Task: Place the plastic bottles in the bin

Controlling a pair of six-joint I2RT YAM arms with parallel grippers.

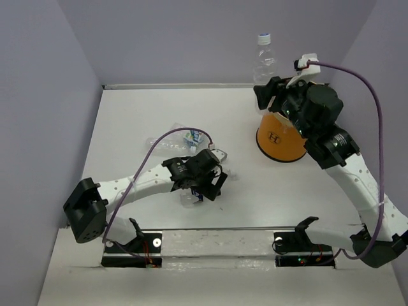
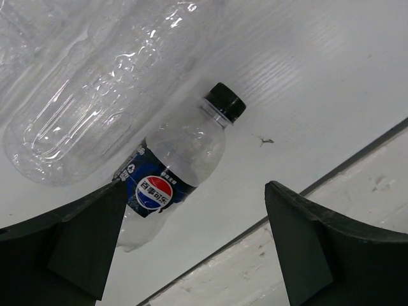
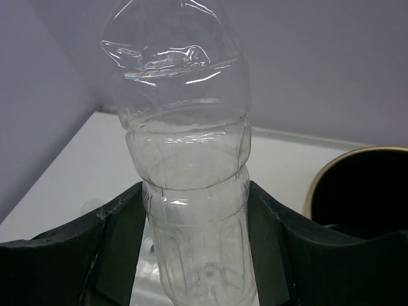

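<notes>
**A:** At the desk's (image 1: 140, 108) far right, your right end effector (image 3: 197, 248) clamps a clear bottle (image 3: 185, 127) around its ribbed middle. It sits beside the bin's (image 3: 319, 185) mouth, not over it.

**B:** And the left?

**A:** Your left end effector (image 2: 197, 248) hangs wide open over a Pepsi bottle (image 2: 175, 172) lying on the desk, with a bigger bare bottle (image 2: 95, 95) just beside it.

**B:** How will that one handle?

**A:** Light, I'd judge: it looks empty. Thin walls will likely dent and crackle under a squeeze, and the round, slick body may roll or squirt out. Take it across the labelled middle, where it looks stiffest, fingers square to its length. Steer off the dark cap (image 2: 225, 102) end.
</notes>
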